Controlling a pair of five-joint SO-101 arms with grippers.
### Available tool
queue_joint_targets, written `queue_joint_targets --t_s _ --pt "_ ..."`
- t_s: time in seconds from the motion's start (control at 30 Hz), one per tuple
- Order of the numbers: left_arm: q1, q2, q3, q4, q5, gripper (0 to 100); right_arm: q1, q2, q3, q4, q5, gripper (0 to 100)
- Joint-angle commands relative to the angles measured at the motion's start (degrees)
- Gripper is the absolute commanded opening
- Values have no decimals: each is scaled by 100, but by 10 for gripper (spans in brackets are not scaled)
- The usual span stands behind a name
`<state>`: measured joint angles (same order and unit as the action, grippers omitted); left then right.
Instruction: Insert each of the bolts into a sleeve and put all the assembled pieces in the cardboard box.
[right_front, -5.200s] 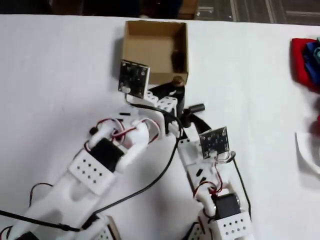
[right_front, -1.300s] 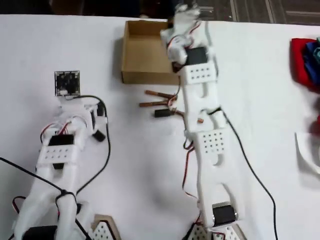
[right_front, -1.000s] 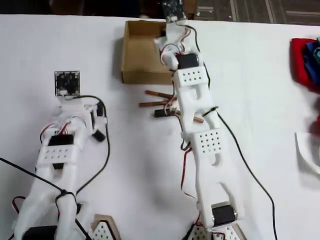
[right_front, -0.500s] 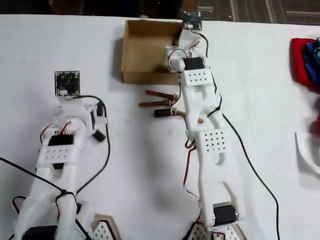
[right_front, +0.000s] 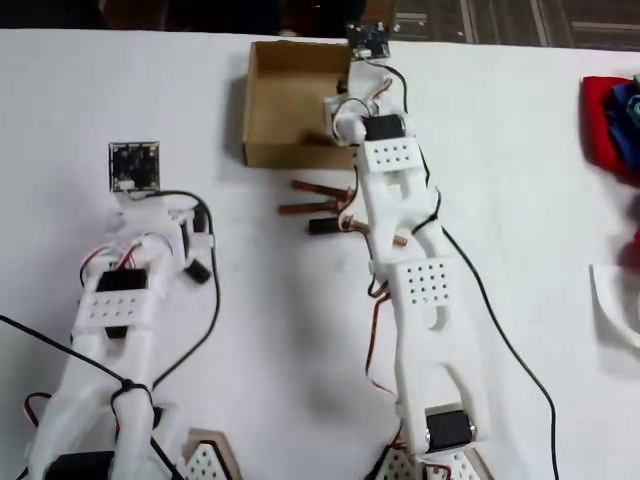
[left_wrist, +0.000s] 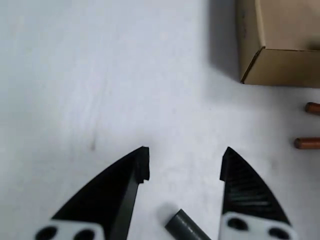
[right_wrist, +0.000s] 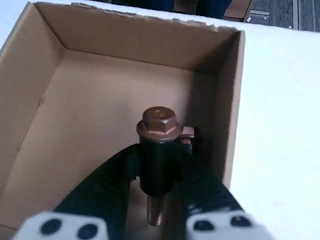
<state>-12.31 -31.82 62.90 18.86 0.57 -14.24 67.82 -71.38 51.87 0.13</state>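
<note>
The right gripper (right_wrist: 159, 164) clenches a black cylindrical sleeve (right_wrist: 156, 172) with a copper-coloured hex bolt (right_wrist: 158, 124) seated in it, above the open brown cardboard box (right_wrist: 125, 35). The left gripper (left_wrist: 186, 159) hangs released over the white tabletop (left_wrist: 100, 75).

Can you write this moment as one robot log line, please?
right gripper: shut on sleeved bolt, over cardboard box | left gripper: open, above table | loose bolts: beside box
</note>
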Motion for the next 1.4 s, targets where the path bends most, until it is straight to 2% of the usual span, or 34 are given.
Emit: queue_joint_targets --t_s 0.0,0.93,1.0,1.13,1.37 --pt "-18 -26 -66 -88 -44 248 -75 -127 -35 -154 62 24" --pt "-18 -18 -66 -88 -53 248 -180 251 -70 -66 44 25" --pt "-18 -18 -66 -88 -53 248 -154 251 -70 -66 -132 34" --pt "-18 -18 -66 -88 -53 248 -13 242 -70 -57 -782 128" --pt "-18 -18 -66 -88 -53 248 224 259 -387 -40 -835 54"
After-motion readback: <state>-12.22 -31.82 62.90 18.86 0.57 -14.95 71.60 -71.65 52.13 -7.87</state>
